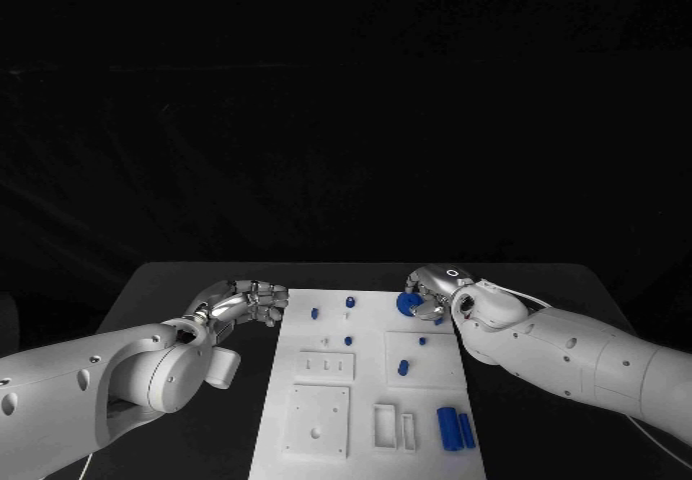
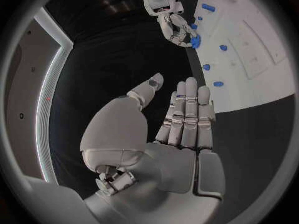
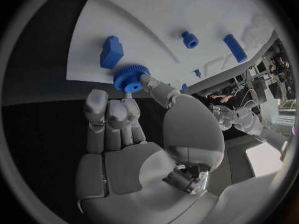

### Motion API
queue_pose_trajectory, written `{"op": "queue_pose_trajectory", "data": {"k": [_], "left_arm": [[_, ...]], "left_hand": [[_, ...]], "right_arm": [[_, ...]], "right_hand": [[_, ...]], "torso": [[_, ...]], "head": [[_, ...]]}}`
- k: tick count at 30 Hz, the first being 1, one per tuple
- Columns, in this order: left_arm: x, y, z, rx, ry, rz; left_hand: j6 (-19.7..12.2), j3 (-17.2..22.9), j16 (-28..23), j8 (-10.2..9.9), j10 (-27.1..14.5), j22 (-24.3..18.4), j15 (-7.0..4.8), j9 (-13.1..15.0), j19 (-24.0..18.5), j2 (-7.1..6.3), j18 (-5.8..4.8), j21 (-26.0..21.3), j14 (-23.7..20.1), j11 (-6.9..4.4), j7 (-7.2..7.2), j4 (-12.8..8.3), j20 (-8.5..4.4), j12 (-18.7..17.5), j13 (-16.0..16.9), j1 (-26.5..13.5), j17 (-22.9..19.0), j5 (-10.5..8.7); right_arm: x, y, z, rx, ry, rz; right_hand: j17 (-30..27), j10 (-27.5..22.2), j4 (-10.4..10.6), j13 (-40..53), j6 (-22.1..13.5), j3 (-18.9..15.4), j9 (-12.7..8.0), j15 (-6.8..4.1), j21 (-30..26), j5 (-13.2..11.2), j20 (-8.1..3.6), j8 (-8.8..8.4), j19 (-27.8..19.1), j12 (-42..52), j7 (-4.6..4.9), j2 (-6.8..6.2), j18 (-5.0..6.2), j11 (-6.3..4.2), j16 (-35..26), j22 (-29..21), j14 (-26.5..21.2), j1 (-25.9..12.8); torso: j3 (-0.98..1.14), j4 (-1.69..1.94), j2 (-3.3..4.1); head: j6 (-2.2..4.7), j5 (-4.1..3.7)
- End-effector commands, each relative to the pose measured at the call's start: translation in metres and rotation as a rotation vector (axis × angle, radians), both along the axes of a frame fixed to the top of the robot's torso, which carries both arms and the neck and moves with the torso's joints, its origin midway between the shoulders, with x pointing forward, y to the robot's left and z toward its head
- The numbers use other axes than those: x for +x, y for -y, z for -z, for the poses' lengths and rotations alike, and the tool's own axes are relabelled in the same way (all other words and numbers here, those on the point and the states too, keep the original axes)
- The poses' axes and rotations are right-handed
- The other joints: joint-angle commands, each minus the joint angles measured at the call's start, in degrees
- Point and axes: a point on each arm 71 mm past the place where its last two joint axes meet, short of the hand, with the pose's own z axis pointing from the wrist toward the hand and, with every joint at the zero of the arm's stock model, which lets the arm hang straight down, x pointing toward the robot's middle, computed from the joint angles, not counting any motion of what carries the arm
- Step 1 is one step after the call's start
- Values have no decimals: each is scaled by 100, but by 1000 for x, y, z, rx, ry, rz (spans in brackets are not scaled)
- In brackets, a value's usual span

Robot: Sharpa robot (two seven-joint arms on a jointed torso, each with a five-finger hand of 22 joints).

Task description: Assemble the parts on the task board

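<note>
The white task board lies in the middle of the black table. My right hand is down at the board's far right corner and pinches a blue gear between thumb and fingers; the right wrist view shows the gear at the fingertips of that hand, at the board's edge. A blue block lies on the board close to the gear. My left hand is beside the board's far left corner, holding nothing; in the left wrist view its fingers are straight, over the bare table.
Small blue pegs stand near the board's far edge, others mid-board. Two blue cylinders lie at the near right. A flat white plate with holes fills the near left. Black table surrounds the board.
</note>
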Motion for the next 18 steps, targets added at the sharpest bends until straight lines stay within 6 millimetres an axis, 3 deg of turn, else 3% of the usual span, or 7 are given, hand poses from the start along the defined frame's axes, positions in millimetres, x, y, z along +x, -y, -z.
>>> {"op": "queue_pose_trajectory", "data": {"k": [1, 9, 18], "left_arm": [[-1, 2, -2, -5, 11, 11], [-1, 1, -2, -5, 12, 9], [-2, 2, -2, -6, 11, 11]], "left_hand": [[13, 8, -24, -21, -6, -10, -11, 9, -3, 11, 111, 16, -37, 15, 26, -32, -23, -33, 6, -48, -8, -27], [13, 9, -24, -21, -5, -12, -11, 10, -4, 12, 111, 18, -37, 15, 26, -33, -23, -34, 7, -51, -8, -27], [14, 12, -24, -22, -4, -14, -11, 12, -6, 10, 111, 19, -37, 14, 26, -36, -23, -36, 7, -52, -8, -27]], "right_arm": [[-4, -8, -9, -30, 100, -23], [-17, -38, -23, -22, 171, -104], [-26, -81, -26, -14, 189, -185]], "right_hand": [[11, 55, 55, 28, 473, 8, -4, -50, 31, -25, -18, 12, 47, 32, 66, -77, 576, 1, -40, 89, -4, 34], [37, 96, 148, 23, 511, 68, -12, -63, 49, -27, -42, 16, 77, 48, 52, -165, 576, -12, -52, 86, 11, 89], [51, 113, 205, 16, 526, 111, -20, -66, 58, -26, -48, 13, 88, 49, 48, -215, 576, -16, -64, 86, 17, 121]], "torso": [[-8, -8, -3], [-7, -8, -1], [-13, 7, -1]], "head": [[9, 7], [33, 15], [54, 25]]}}
